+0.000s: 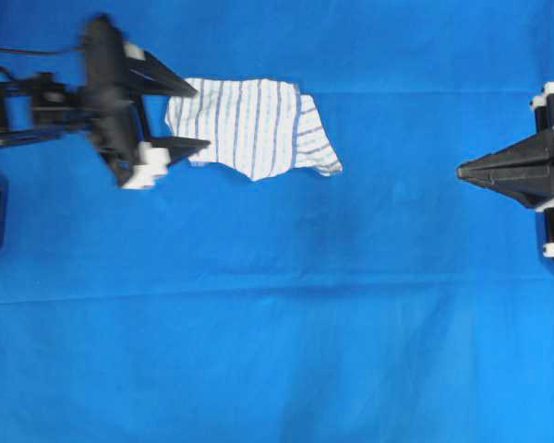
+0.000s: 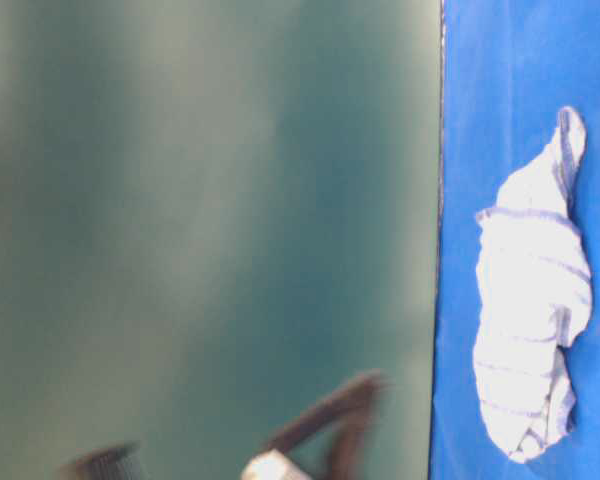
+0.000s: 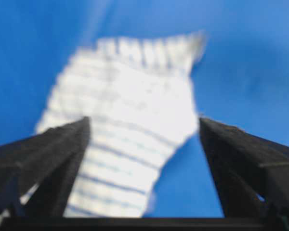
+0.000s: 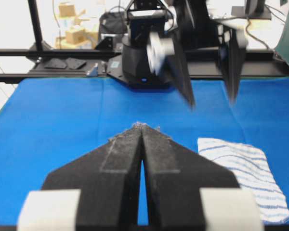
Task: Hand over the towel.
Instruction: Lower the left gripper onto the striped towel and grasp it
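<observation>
Your left gripper [image 1: 192,115], jaws spread, brackets the striped white cloth towel's [image 1: 254,125] near edge; right gripper [image 1: 463,171], pressed together, sits well apart

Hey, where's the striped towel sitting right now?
Overhead, the towel lies on the blue sheet, upper left of centre, with the open left gripper at its left edge.

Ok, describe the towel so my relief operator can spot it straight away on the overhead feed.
Start from the blue sheet covering the whole table, then look to its upper left part, just in front of the open left claw. The towel lies there crumpled flat. It is the only pale thing on the sheet: white with thin blue-grey stripes.
</observation>
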